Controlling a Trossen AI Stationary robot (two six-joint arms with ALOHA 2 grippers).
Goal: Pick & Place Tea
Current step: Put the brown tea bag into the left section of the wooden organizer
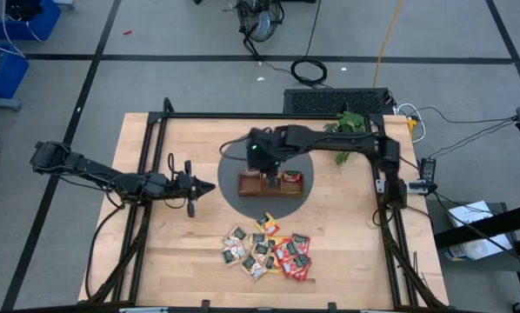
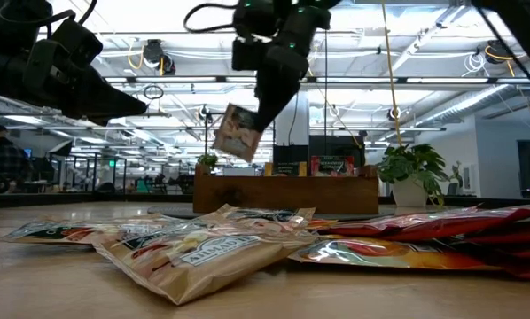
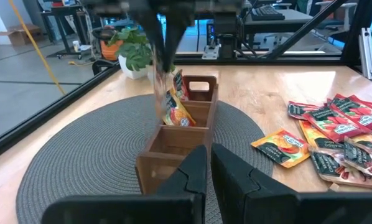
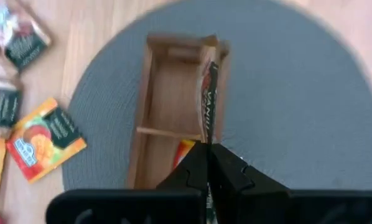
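Observation:
My right gripper point(image 4: 209, 152) hangs over the brown wooden tray point(image 1: 270, 183), shut on a pale tea sachet point(image 2: 237, 133). An orange sachet point(image 3: 176, 112) stands in the tray's middle compartment. The other sachets, green, orange and red, lie in a loose pile point(image 1: 269, 252) on the table near its front edge. My left gripper point(image 1: 190, 187) waits shut above the table, left of the tray and pointing at it. My right gripper pinches the pale sachet between its two fingers at the sachet's side edge point(image 2: 252, 113), coming from above and pointing down. The sachet hangs tilted from the fingers point(image 2: 269, 97), clear of the tray. Seen edge-on point(image 4: 209, 93), it is above one long wall of the tray.
The tray stands on a round grey mat point(image 1: 230, 196). A potted green plant point(image 1: 349, 126) sits at the far right of the table, behind the mat. Black frame rails run along the table's left and right sides. An orange sachet of the pile reaches onto the mat's edge.

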